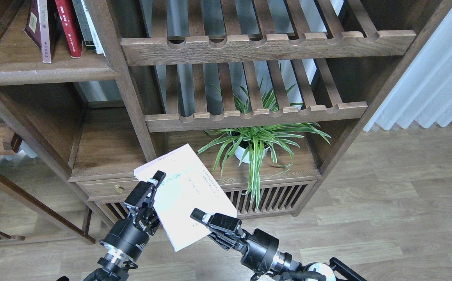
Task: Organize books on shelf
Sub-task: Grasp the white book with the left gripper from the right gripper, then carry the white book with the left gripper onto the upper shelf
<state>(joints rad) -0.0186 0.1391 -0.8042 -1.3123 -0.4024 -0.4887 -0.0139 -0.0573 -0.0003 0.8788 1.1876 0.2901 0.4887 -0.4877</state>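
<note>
A potted spider plant point(255, 146) sits below two slatted racks point(257, 113), white curtain point(433, 78) at right.

Top edge crops the shelved books point(60, 27), titles unseen | left gripper point(153, 186) covers the pale book's point(189, 195) left edge; second finger hidden | plant pot point(245, 153) mostly behind leaves | cover print too small to read

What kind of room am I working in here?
Probably a living room or study at home: a dark wooden bookcase holding books, a potted spider plant in a lower bay, wood-look flooring and a white curtain.
</note>
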